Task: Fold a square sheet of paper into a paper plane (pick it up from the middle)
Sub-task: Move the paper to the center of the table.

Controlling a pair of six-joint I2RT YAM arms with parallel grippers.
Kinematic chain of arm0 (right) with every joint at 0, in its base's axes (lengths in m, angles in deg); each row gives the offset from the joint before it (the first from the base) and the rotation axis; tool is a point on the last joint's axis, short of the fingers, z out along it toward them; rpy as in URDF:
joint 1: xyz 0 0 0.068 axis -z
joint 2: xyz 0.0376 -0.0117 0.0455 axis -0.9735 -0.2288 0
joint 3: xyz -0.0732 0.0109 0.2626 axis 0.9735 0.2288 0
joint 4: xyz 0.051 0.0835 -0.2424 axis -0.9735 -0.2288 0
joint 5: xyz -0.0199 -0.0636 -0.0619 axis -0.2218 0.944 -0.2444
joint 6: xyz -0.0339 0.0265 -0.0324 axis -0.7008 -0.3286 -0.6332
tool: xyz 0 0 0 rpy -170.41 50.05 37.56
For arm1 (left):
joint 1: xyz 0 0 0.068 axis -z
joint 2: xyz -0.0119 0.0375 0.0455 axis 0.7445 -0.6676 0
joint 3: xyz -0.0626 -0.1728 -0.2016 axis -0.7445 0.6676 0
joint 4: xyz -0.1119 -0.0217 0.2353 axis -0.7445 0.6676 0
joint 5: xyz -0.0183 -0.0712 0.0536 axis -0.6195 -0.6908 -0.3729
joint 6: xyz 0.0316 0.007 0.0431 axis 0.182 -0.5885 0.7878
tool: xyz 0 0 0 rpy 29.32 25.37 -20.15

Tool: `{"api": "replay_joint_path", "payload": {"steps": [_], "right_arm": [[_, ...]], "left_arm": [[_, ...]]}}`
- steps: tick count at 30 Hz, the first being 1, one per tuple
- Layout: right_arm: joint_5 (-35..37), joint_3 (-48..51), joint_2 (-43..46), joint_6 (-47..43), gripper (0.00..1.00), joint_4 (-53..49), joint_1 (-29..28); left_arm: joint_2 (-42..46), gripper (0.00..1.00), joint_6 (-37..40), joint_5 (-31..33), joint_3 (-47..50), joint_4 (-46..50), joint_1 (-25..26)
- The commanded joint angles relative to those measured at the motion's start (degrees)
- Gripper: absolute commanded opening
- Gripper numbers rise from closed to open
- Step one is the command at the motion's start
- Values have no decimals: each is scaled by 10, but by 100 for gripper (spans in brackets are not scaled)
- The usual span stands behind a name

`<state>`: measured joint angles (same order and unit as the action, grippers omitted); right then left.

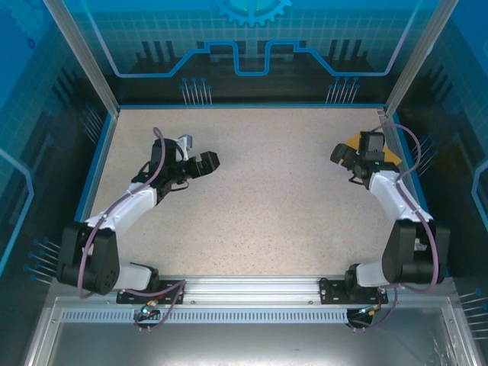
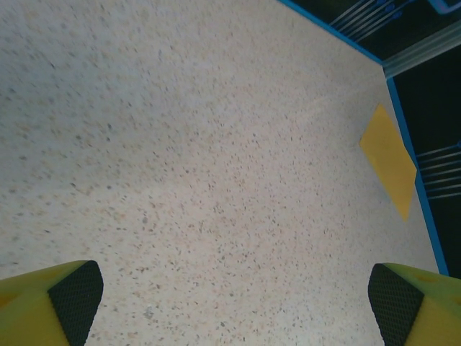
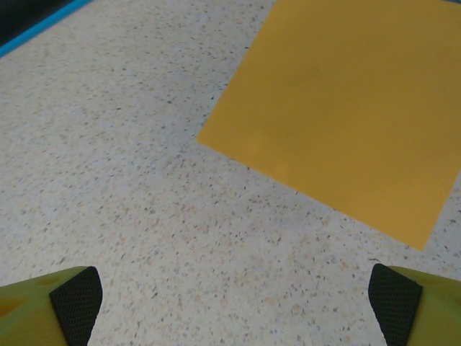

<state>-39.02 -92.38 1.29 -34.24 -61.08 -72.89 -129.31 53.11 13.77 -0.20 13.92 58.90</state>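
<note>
Well, orange paper: flat, two o'clock.
Right claw: released near it, for your pinch.
Left claw: released, moving.

**Speckled table inside a blue-panelled enclosure**

A beige speckled tabletop lies edged by a thin blue rim. Translucent blue panels with a grid and a gear motif stand behind and at both sides, framed by 2 slanted metal posts. An aluminium rail runs along the near edge. The light is even and soft.
</note>
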Motion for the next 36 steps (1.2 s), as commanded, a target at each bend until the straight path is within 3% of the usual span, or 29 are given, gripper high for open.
{"api": "replay_joint_path", "payload": {"steps": [1, 9, 18, 36], "right_arm": [[37, -41, -44, 30, 99, -27, 12], [52, -195, -201, 93, 99, -158, 43], [36, -312, -319, 143, 99, -213, 50], [-7, -452, -475, 143, 99, -304, 42]], "left_arm": [[-22, 99, -19, -33, -25, -18, 16], [-83, 99, -16, -51, -58, -21, 28], [-119, 99, 5, -58, -81, -3, 28], [-143, 99, 33, -72, -110, 44, 28]]}}
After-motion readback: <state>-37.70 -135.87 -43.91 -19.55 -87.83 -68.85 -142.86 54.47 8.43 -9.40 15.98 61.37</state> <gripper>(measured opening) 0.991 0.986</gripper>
